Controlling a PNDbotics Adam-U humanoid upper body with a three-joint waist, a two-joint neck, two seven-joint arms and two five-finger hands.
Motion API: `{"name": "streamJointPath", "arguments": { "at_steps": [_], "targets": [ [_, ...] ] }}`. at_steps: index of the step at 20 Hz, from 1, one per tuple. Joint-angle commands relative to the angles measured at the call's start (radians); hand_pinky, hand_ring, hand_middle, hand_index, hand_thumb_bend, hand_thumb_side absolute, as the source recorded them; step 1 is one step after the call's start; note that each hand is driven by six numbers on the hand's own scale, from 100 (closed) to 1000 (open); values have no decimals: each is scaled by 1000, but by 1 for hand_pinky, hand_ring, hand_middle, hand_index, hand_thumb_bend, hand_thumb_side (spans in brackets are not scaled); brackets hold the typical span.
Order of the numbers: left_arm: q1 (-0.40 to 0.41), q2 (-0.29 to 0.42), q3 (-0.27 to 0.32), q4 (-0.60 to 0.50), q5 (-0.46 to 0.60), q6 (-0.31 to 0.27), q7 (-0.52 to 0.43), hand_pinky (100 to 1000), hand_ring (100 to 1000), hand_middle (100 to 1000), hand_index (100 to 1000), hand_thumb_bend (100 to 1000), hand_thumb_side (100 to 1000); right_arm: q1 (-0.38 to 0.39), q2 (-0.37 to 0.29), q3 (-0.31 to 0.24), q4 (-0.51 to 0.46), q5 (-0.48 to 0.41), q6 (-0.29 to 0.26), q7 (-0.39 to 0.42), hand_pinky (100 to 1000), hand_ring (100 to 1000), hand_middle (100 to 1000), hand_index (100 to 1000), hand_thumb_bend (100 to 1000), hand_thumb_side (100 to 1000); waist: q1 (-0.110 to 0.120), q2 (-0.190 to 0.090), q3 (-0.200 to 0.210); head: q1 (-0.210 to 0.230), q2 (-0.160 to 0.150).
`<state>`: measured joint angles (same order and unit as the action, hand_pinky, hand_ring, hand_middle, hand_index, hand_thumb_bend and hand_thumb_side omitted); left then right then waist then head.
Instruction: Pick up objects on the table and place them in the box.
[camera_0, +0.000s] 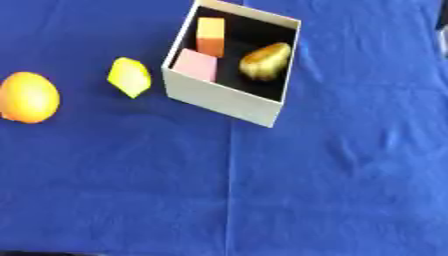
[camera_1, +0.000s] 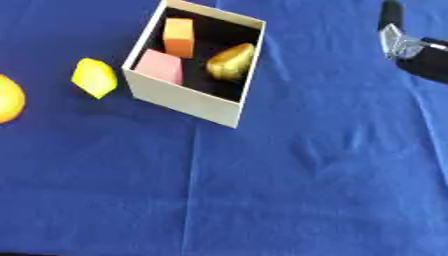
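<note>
The desk (camera_0: 332, 190), covered in a blue cloth with a faint crease running down its middle, fills the lower half of the frame and carries nothing there. In the upper middle stands an open white box (camera_0: 223, 97), turned askew, dark inside. In it lie three things: an orange block (camera_0: 210, 36) upright at the far left wall, a pink block (camera_0: 195, 65) in the near left corner, and a golden-brown rounded thing (camera_0: 265, 61) to their right, tilted. Just left of the box, apart from it, a yellow angular thing (camera_0: 129, 76) lies on the cloth. Further left, near the frame's left edge, is an orange fruit (camera_0: 29, 97). At the upper right edge of the right eye view shows part of the right robot hand (camera_1: 404, 44), black and silver; whether its fingers are wide or curled I cannot tell
</note>
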<state>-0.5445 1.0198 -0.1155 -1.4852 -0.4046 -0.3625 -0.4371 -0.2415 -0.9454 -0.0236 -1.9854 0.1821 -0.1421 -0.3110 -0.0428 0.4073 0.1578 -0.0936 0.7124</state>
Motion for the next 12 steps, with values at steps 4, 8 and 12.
{"name": "streamJointPath", "arguments": {
  "at_steps": [4,8,12],
  "targets": [
    [-95,-35,-36,85,-44,14,-53,872,856,826,918,578,108,-22,-14,-3,-15,-17,9,13,913,839,794,860,100,205,6,-13,-2,0,3],
    [-152,-90,-64,156,-86,8,-71,873,854,826,920,528,118,-27,-8,0,-15,-25,14,18,914,837,790,860,100,239,7,-10,-4,0,2],
    [-201,-148,-74,210,-96,4,-80,874,849,825,919,439,106,-28,-4,5,-15,-32,21,26,915,834,787,860,100,262,6,-9,-6,0,0]
  ]
}}
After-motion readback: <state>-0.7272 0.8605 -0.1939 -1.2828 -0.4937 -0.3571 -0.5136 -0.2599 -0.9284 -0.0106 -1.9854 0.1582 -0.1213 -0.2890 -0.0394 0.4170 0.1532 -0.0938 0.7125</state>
